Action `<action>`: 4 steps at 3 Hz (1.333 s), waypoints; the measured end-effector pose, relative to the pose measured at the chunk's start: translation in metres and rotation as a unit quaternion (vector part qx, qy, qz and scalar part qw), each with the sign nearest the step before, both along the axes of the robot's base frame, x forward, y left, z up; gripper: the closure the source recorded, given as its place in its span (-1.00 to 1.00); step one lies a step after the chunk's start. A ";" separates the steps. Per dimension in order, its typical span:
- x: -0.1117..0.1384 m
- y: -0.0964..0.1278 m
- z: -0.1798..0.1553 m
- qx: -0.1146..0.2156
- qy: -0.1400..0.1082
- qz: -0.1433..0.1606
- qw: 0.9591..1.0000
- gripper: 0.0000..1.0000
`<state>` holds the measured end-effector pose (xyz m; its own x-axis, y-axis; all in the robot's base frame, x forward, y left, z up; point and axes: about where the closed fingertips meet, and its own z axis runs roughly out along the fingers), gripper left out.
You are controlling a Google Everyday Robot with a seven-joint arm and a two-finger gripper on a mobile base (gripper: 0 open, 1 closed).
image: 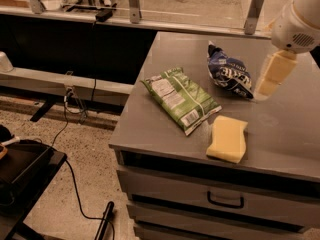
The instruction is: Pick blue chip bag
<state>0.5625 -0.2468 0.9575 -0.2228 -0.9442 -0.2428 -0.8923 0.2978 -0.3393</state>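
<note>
Blue chip bag [229, 73] just beside the end effector [267, 81]
It lies crumpled on the surface [290, 129]; the end effector is spread.

A flat green chip bag [181, 99] lies just beside a yellow sponge [228, 139] on the grey drawer cabinet [290, 134].

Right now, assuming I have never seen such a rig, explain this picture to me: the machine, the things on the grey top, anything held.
One camera looks down on a grey cabinet top; where it is mounted is unknown. The white rounded arm at upper right belongs to a mobile robot. Its pale gripper hangs down close beside the small crumpled dark-blue foil chip bag. Also lying there are a larger flat green chip bag and a yellow sponge block. All three lie on the top; nothing is lifted.
</note>
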 end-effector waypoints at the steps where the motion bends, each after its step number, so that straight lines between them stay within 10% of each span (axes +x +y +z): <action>1: 0.038 0.000 -0.020 0.013 -0.001 -0.005 1.000 -1.00; 3: 0.077 0.023 -0.061 0.057 0.009 0.001 0.998 -0.96; 4: 0.080 0.038 -0.078 0.080 0.016 0.011 0.997 -0.61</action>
<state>0.6429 -0.2084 0.8799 -0.2123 -0.8986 -0.3839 -0.9090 0.3258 -0.2600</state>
